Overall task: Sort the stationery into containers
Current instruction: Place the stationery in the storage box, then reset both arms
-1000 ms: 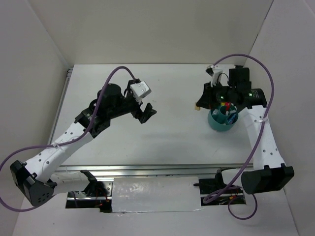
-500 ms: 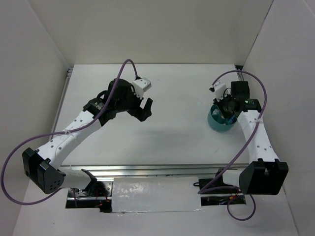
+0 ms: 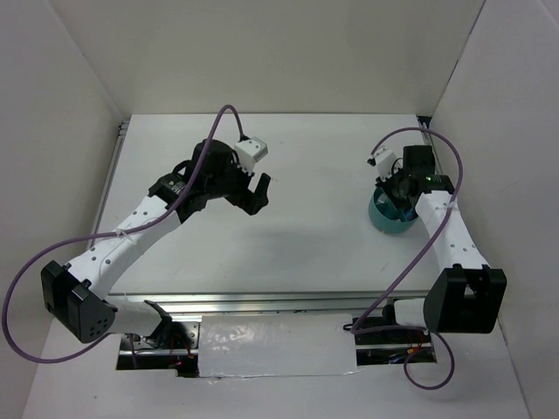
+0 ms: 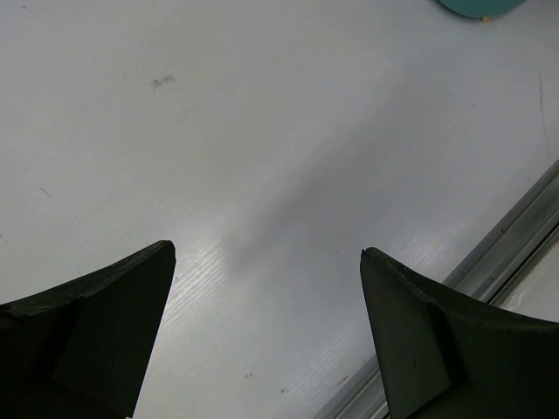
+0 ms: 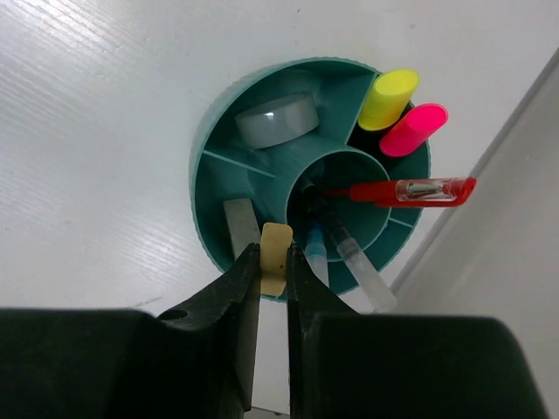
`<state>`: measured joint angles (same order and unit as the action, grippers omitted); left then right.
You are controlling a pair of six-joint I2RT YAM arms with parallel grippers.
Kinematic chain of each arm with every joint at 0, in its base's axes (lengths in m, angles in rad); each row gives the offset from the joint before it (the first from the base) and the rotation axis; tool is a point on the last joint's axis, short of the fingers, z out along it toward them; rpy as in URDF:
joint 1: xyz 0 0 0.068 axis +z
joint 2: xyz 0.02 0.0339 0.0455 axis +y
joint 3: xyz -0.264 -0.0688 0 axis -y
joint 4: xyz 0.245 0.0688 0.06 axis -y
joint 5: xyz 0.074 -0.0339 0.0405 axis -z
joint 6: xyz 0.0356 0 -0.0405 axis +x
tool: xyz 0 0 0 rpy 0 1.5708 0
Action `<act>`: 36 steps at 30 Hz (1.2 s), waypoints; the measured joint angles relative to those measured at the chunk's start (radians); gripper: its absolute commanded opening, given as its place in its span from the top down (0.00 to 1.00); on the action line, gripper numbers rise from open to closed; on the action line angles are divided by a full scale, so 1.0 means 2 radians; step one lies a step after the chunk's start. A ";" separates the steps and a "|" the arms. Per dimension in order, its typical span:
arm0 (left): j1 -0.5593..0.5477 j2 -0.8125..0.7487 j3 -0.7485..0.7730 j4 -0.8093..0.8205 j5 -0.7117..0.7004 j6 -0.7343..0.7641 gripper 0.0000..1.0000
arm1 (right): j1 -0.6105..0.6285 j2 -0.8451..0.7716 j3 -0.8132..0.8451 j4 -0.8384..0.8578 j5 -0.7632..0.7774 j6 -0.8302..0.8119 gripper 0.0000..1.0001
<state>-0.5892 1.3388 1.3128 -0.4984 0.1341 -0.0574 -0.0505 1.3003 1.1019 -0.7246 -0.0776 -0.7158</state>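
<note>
Two fingers of the right gripper (image 5: pixel 274 262) are clamped on a small tan eraser (image 5: pixel 276 249), which stands upright between them with its far end poking past the tips. It sits just above the near rim of the teal cup (image 5: pixel 214 188), over the compartment holding a grey eraser (image 5: pixel 238 225). The left gripper (image 4: pixel 266 253) hangs above the table (image 4: pixel 262 131) with its jaws spread wide, well apart from the cup.
</note>
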 measured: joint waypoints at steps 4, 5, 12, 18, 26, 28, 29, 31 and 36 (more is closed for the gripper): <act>0.001 0.002 0.000 -0.002 0.000 0.000 0.01 | 0.007 0.001 -0.011 0.010 0.004 -0.002 0.98; 0.001 0.002 0.000 -0.002 0.000 0.000 0.01 | 0.010 0.001 -0.016 0.015 0.006 -0.002 0.97; 0.001 0.003 0.000 -0.003 -0.001 0.000 0.01 | 0.016 0.001 -0.039 0.030 0.018 -0.009 0.86; 0.003 0.009 0.000 -0.005 -0.007 0.000 0.01 | 0.016 0.003 -0.041 0.039 0.023 -0.015 0.63; 0.026 0.018 0.000 -0.019 0.002 -0.003 0.01 | 0.032 0.002 -0.036 0.030 0.023 -0.011 0.53; 0.043 0.018 0.000 -0.022 0.013 -0.009 0.01 | 0.040 -0.002 -0.026 0.020 0.017 -0.003 0.53; 0.053 0.018 0.000 -0.023 0.017 -0.012 0.01 | 0.043 -0.006 -0.016 0.012 0.011 0.001 0.53; 0.073 0.018 0.000 -0.023 0.020 -0.016 0.01 | 0.044 -0.021 0.008 -0.004 -0.004 0.015 0.51; 0.113 -0.001 -0.015 -0.027 -0.008 -0.023 0.01 | 0.020 -0.127 0.031 0.009 -0.074 0.090 0.21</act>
<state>-0.3626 1.3365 1.2823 -0.5514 0.1181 -0.1036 -0.0105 1.0470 1.1648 -0.7071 -0.2253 -0.5358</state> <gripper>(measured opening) 0.993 0.713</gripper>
